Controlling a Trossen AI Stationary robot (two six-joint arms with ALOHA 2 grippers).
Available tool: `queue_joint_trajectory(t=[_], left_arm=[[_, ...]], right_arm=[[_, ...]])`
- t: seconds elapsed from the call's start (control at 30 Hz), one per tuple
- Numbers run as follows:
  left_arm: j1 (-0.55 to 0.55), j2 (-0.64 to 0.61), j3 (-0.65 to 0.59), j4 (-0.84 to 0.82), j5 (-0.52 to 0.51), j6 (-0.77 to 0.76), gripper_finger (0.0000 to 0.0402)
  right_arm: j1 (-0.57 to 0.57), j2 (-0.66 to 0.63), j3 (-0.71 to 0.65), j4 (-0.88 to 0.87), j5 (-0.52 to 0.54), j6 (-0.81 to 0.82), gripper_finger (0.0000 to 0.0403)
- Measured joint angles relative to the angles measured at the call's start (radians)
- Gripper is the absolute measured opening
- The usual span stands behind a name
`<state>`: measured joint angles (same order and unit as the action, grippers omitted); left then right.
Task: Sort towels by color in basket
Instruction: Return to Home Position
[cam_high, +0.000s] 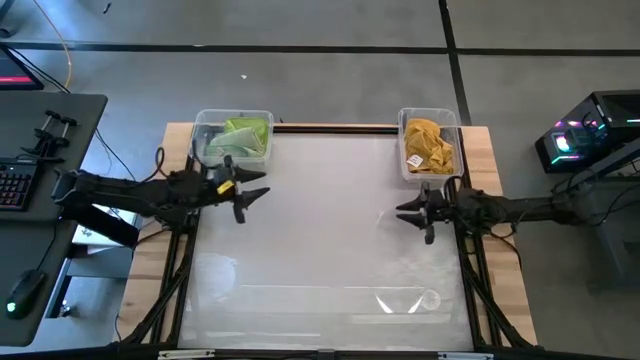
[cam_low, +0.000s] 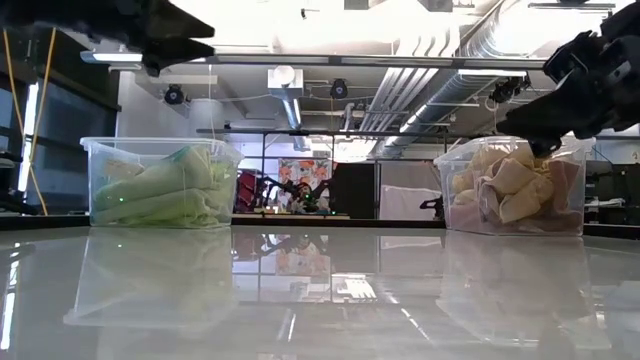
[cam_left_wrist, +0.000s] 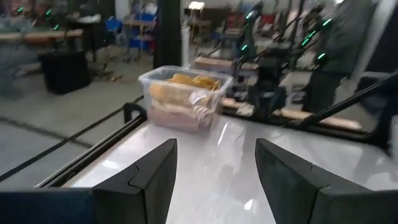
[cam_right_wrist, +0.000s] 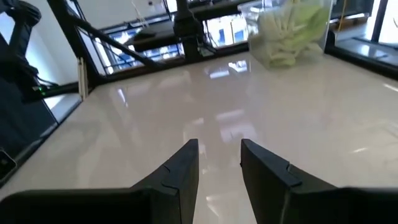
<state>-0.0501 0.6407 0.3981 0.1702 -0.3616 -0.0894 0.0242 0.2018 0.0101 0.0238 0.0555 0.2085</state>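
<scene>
you are looking at a brightly lit scene. in the low view the ceiling lights (cam_low: 400, 15) are blowing out to white, and the glossy tabletop (cam_low: 320, 300) is mirroring them. from above, glare is streaking across the tabletop toward the picture's lower edge. the left wrist view is smearing with blur, the room behind going soft. in the right wrist view bright light is washing the green towels (cam_right_wrist: 289, 31) pale.

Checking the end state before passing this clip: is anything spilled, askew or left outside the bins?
Nothing stands out. The green towels lie inside the left bin, the yellow and tan towels inside the right bin; both bins stand upright. The left gripper and right gripper hover open and empty.
</scene>
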Motion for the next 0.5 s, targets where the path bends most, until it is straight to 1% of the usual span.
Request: queue_joint_trajectory(t=[0.17,0.3,0.4,0.5], left_arm=[[0.014,-0.167,-0.17,0.096,0.063,-0.032,0.0201],[0.013,-0.294,-0.301,0.225,0.177,-0.032,0.0201],[0.013,-0.381,-0.384,0.295,0.195,-0.038,0.0201],[0.013,-0.438,-0.386,0.197,0.203,-0.04,0.0201]], right_arm=[[0.0,0.043,0.0,0.0,0.011,0.038,0.0114],[0.0,0.057,0.0,0.002,0.019,0.09,0.0114],[0.0,0.059,0.0,0.002,0.018,0.105,0.0114],[0.001,0.059,0.0,0.002,0.018,0.106,0.0114]])
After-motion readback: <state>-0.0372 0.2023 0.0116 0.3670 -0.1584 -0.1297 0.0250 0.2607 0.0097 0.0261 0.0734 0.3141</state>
